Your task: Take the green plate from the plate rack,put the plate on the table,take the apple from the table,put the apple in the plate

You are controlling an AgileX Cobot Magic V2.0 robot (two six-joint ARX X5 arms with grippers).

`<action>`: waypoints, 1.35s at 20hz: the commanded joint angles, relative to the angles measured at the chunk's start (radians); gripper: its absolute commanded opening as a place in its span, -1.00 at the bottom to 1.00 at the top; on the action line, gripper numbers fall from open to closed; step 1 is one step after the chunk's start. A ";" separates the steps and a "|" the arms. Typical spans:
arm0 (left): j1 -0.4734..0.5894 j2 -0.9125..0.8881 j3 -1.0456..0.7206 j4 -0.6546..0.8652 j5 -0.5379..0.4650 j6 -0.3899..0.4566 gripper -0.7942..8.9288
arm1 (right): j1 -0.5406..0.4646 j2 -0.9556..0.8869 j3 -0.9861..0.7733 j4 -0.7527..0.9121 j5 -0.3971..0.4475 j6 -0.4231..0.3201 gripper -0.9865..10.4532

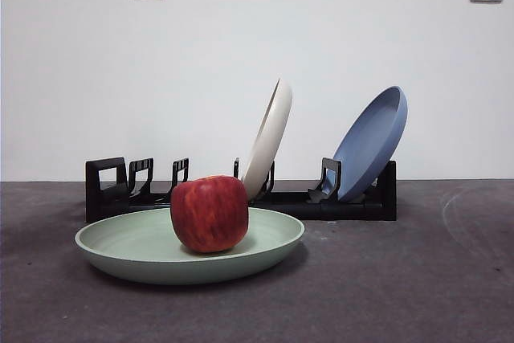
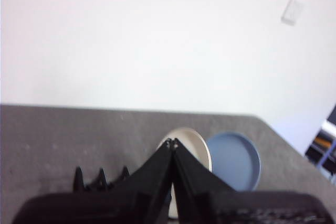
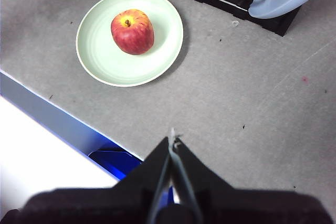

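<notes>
The green plate (image 1: 144,248) lies flat on the dark table (image 1: 401,295) in front of the plate rack (image 1: 104,190). The red apple (image 1: 210,213) sits upright in the plate, stem hollow up; the right wrist view shows the apple (image 3: 132,31) in the green plate (image 3: 105,61) from above. My right gripper (image 3: 172,139) is shut and empty, high above the table's near edge, well away from the plate. My left gripper (image 2: 172,142) is also shut and empty, raised in front of the rack (image 2: 100,178). Neither gripper appears in the front view.
A cream-white plate (image 1: 269,136) and a blue plate (image 1: 371,140) lean in the rack's slots; both show in the left wrist view, white plate (image 2: 197,145), blue plate (image 2: 234,158). The table's edge (image 3: 47,111) with a blue strip runs below the right gripper.
</notes>
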 commanded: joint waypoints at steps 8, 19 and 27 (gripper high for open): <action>0.089 -0.349 -0.528 0.598 0.031 0.088 -0.84 | 0.001 0.000 -0.005 0.005 0.001 0.008 -0.83; 0.176 -0.600 -1.149 0.748 -0.031 0.083 -0.84 | 0.001 0.000 -0.005 0.005 0.001 0.008 -0.83; 0.173 -0.600 -1.149 0.426 -0.117 0.107 -0.84 | 0.000 0.001 -0.004 0.006 0.015 0.008 -0.83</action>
